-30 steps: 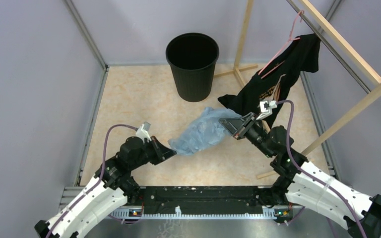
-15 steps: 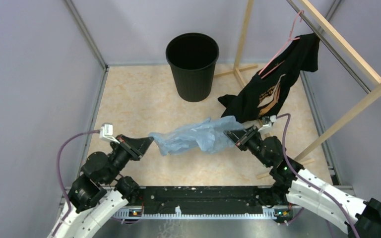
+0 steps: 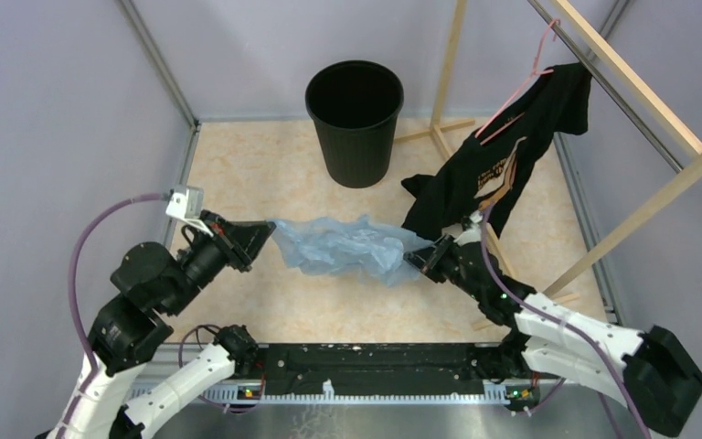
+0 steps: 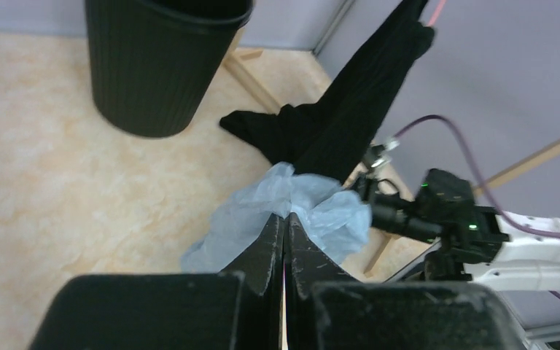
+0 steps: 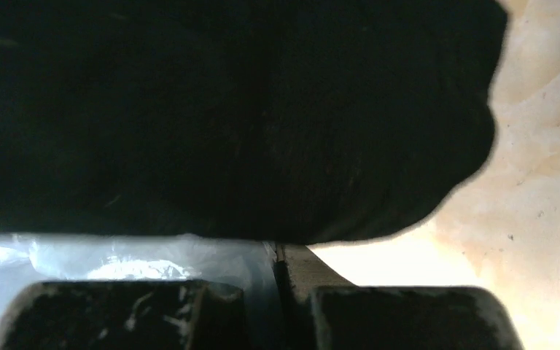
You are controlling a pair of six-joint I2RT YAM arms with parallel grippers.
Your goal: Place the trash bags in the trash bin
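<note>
Left gripper (image 3: 268, 236) is clamped on the left end of the blue bag (image 3: 343, 247), and the left wrist view shows its fingers pressed flat together. The bag is stretched out crumpled between the two grippers. Behind it and well apart, the bin (image 3: 355, 123) stands upright at the far side, mouth open. Right gripper (image 3: 414, 260) pinches the bag's right end, jaws closed on thin film. Just beyond it, the black shirt (image 3: 494, 165) droops from a pink hanger (image 3: 521, 87).

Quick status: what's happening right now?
Left gripper shut on blue trash bag; right gripper too. Bag stretched between them, outside the trash bin. Black shirt hangs close by.
</note>
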